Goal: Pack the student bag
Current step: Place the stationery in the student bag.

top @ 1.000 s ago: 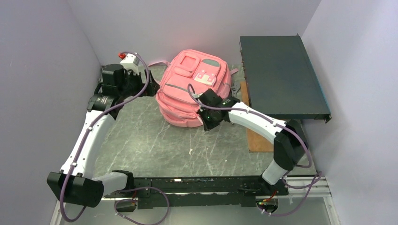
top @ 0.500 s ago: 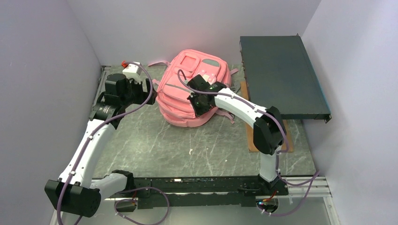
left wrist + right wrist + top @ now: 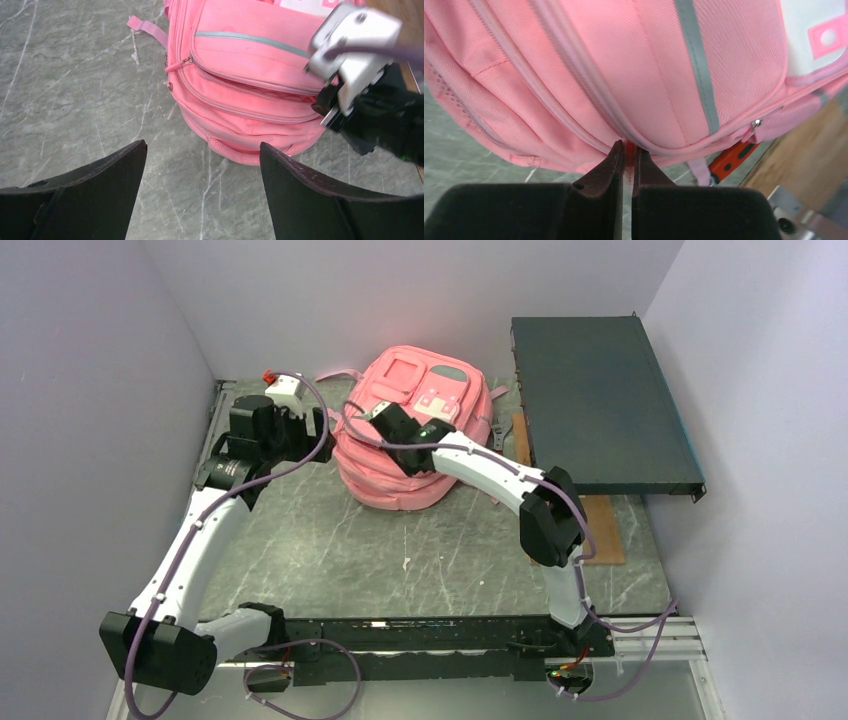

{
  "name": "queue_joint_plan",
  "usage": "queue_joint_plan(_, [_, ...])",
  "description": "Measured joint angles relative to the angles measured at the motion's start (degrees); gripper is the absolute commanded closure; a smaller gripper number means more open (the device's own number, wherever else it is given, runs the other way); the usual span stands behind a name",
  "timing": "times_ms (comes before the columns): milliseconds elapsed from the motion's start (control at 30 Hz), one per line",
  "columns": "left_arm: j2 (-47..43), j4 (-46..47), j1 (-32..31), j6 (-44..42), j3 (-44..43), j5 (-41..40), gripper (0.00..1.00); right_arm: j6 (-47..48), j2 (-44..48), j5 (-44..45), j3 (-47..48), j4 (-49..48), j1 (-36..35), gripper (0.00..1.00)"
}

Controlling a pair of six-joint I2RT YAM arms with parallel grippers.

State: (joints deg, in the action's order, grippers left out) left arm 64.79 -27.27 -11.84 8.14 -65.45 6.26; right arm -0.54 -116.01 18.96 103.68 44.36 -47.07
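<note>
Pinching the soft pink fabric student bag [image 3: 649,75] at its zip line, the right gripper [image 3: 626,147] is nearer; the left gripper [image 3: 202,145] hangs open at the bag's left side.

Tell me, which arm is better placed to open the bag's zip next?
Right, probably. The right end effector is shut at the bag's zip line, seemingly pinching something pink there. The left end effector is open, holding nothing.

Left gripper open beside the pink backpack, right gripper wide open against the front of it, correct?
Not quite. The right gripper is shut, not wide open: the right wrist view shows its fingers pressed together against the student bag. The left gripper is indeed open beside the bag.
</note>
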Motion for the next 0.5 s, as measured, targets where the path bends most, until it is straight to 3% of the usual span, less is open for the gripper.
queue_joint_plan(300, [-0.9, 0.5, 0.1, 0.5, 1.3, -4.3, 0.12, 18.8, 1.0, 8.8, -14.4, -19.7, -4.3, 0.95])
queue_joint_plan(500, [-5.0, 1.2, 3.3, 3.3, 3.8, -10.8, 0.11, 25.3, 1.0, 12.2, -15.6, -26.1, -4.8, 0.89])
